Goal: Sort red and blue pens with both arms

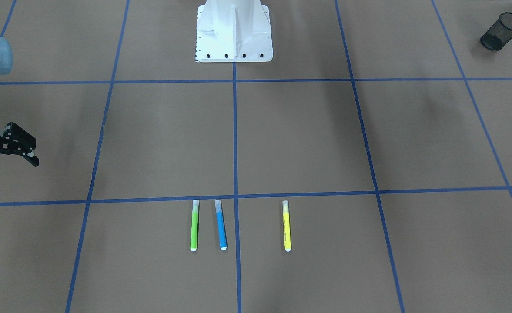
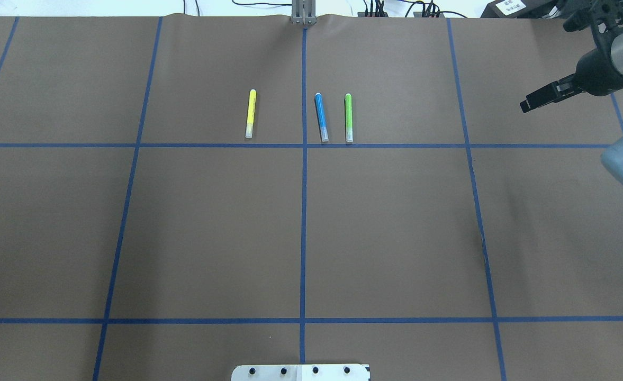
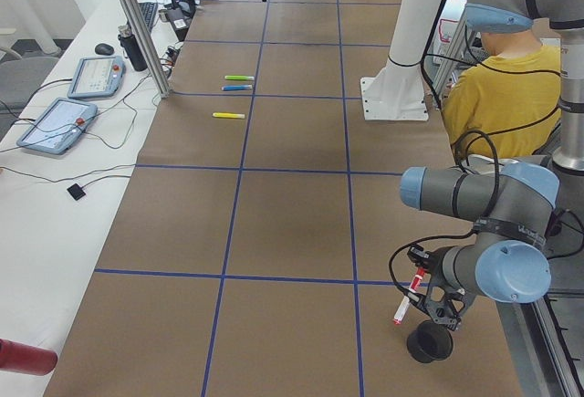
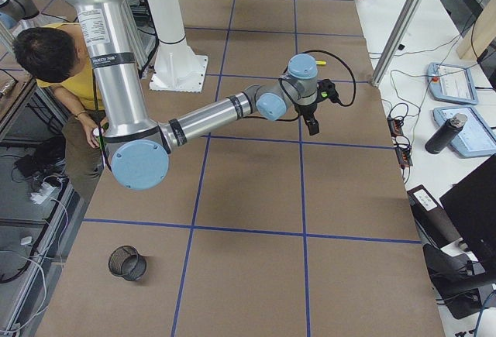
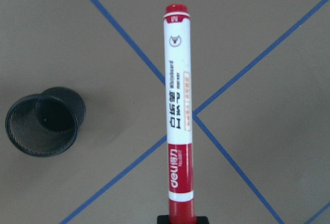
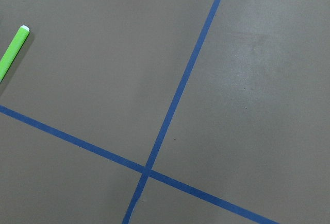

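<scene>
Delivery of the red marker [image 5: 178, 110] seemed in hand: the left hand [image 5: 182, 218] pinched its end, short of the mesh cup [image 5: 44, 121]. The spread, empty right hand [image 1: 12, 169] would next need the blue marker [image 1: 221, 224] on the desk [image 1: 325, 143].

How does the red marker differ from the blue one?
The red marker has a white printed barrel and red cap; the blue marker has a blue barrel and clear cap. The left gripper holds the red marker near a mesh cup; the blue marker lies on the table. Both are capped.

Taped brown table [image 2: 210, 227]; greyish floor [image 4: 62, 221], seemingly
</scene>
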`<action>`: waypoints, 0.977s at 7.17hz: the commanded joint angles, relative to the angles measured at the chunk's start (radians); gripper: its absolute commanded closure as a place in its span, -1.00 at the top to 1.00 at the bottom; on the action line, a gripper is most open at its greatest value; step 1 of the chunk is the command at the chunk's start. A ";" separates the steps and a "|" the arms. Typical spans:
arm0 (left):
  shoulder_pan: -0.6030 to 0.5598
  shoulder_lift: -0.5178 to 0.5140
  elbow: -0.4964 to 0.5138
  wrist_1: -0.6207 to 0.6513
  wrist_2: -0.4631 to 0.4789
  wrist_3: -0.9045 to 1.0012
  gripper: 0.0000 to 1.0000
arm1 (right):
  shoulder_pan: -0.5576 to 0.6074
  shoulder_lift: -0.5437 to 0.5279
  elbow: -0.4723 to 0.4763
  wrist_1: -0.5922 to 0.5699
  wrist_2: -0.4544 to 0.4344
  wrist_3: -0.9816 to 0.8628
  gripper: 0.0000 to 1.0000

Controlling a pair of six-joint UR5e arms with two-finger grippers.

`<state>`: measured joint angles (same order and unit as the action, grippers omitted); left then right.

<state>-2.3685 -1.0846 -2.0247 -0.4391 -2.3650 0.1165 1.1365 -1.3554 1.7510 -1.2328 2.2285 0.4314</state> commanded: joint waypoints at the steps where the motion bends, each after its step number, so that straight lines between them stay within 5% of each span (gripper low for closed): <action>1: -0.070 0.000 0.102 0.121 0.000 -0.008 -1.00 | 0.000 -0.001 0.001 -0.001 0.000 0.003 1.00; 7: -0.101 -0.073 0.516 0.070 0.004 0.000 -1.00 | 0.000 0.001 0.002 0.001 -0.001 0.001 1.00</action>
<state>-2.4692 -1.1417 -1.5727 -0.3457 -2.3618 0.1134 1.1367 -1.3551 1.7533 -1.2318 2.2274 0.4326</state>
